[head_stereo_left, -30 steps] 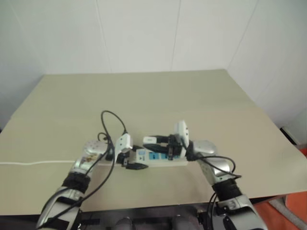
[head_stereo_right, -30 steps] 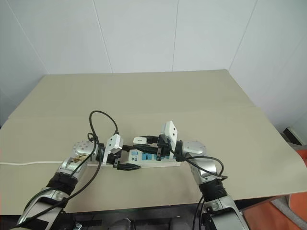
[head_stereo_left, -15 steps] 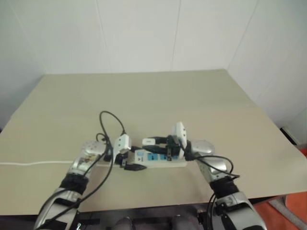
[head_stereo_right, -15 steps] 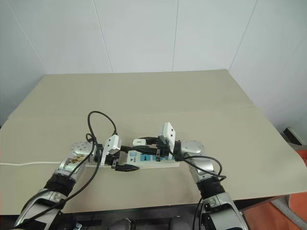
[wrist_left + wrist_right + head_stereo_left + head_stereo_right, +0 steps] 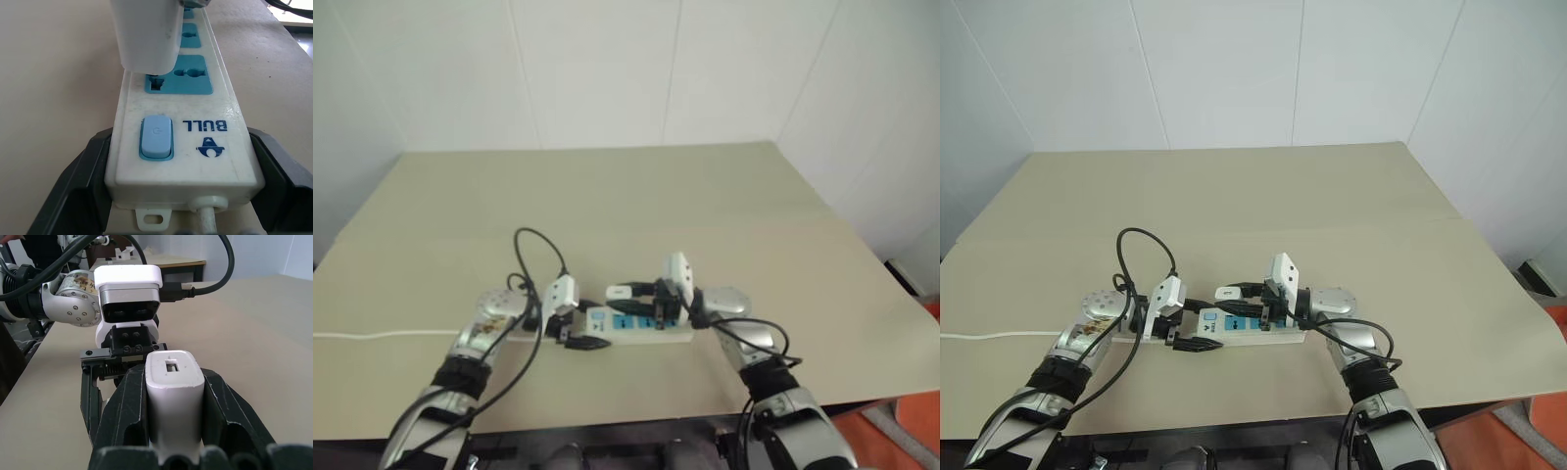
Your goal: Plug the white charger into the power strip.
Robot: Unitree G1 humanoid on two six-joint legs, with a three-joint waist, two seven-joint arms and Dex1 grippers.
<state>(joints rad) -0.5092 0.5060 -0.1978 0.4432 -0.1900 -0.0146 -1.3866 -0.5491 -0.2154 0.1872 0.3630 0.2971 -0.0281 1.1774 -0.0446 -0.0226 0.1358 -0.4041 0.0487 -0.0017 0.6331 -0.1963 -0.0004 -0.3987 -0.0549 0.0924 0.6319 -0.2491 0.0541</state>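
Power strip [image 5: 195,142] reads "BULL" beside its switch [image 5: 156,137]

Both arms reach in from the lower edge of the head views and bend toward each other, wrists meeting just below the frame's centre. The left gripper [image 5: 1197,331] points toward the frame's right and slightly downward, its two black fingers [image 5: 83,181] spread wide, one on either side of the power strip [image 5: 195,147] at its switch end. The right gripper [image 5: 1234,294] points level toward the frame's left, a little higher in the frame, its fingers [image 5: 122,416] clamped on the white charger [image 5: 173,391].
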